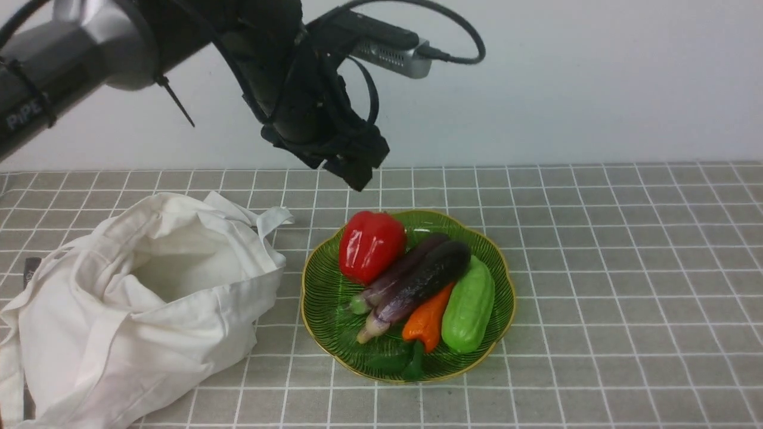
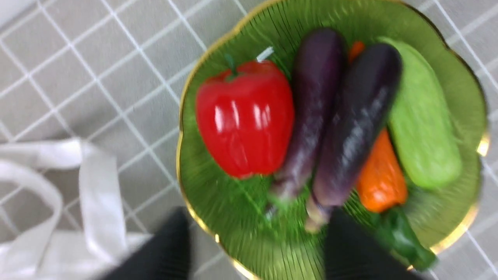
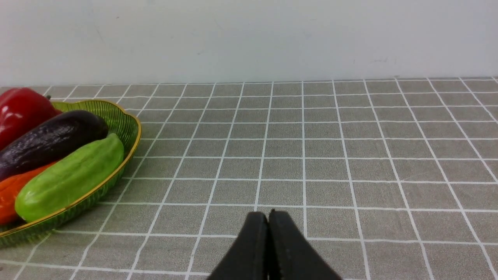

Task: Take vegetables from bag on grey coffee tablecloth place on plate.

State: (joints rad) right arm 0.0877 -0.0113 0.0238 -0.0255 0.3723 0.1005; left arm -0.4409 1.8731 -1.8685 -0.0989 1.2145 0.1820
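Observation:
The red bell pepper [image 1: 371,244] lies on the green gold-rimmed plate [image 1: 325,292], at its far left side, against an eggplant. My left gripper [image 1: 357,173] hangs above the plate's far edge, open and empty. In the left wrist view its two dark fingers [image 2: 171,249] stand wide apart, above the pepper [image 2: 245,116] and the plate [image 2: 210,182]. The white cloth bag [image 1: 149,298] slumps open left of the plate on the grey grid tablecloth [image 1: 596,268]. My right gripper [image 3: 268,217] is shut and empty, low over the cloth right of the plate [image 3: 130,128].
Two purple eggplants [image 1: 417,277], an orange pepper [image 1: 426,322] and a light green gourd-like vegetable [image 1: 471,304] share the plate. A bag handle [image 2: 97,194] lies beside the plate. A white wall rises behind the table. The right arm is out of the front view.

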